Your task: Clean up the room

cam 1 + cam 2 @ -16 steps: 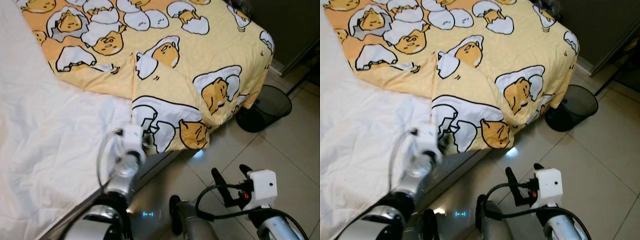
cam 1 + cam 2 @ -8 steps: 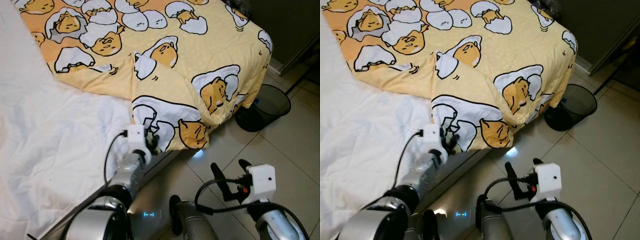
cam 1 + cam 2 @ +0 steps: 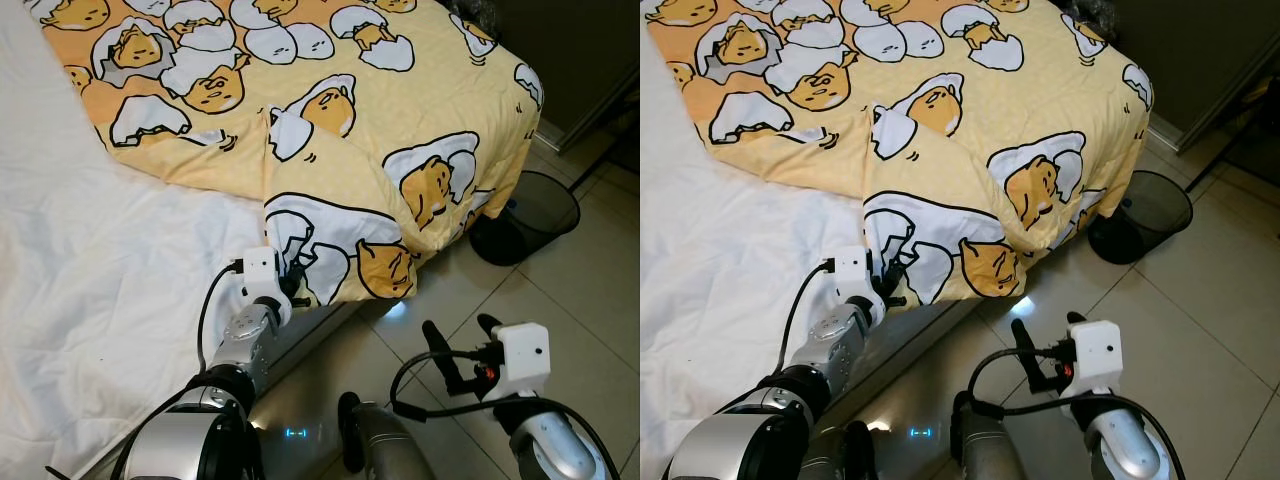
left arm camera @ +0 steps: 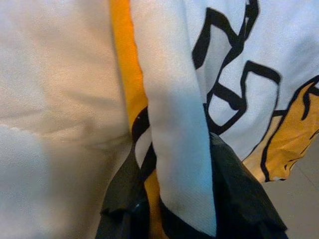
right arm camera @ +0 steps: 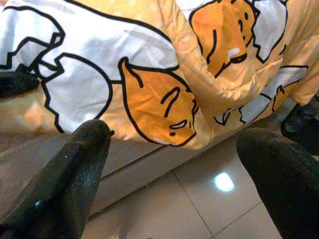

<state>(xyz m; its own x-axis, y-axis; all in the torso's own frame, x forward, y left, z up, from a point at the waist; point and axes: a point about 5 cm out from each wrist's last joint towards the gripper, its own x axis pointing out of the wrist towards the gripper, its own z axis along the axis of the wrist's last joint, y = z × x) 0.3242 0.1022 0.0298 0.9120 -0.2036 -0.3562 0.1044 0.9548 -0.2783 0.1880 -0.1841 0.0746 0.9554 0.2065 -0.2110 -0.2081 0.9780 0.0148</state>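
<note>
A yellow blanket [image 3: 330,110] printed with egg cartoons covers the bed and hangs over its near corner. My left gripper [image 3: 293,283] is at the blanket's lower hanging edge, beside the white sheet. In the left wrist view a fold of the blanket [image 4: 174,149] is pinched between the black fingers [image 4: 239,204], so the gripper is shut on it. My right gripper [image 3: 460,332] hovers over the tiled floor, short of the bed corner. Its fingers [image 5: 70,169] stand wide open with nothing between them, pointing at the hanging blanket [image 5: 154,94].
A white sheet [image 3: 90,300] covers the bed's left part. A black mesh wastebasket [image 3: 530,215] stands on the tiled floor [image 3: 590,290] right of the bed corner. A dark cabinet [image 3: 590,50] is at the far right. The bed frame's side [image 5: 134,164] runs below the blanket.
My left gripper has moved into the blanket's hanging edge and shut on a fold. The right gripper has stayed about where it was, open.
</note>
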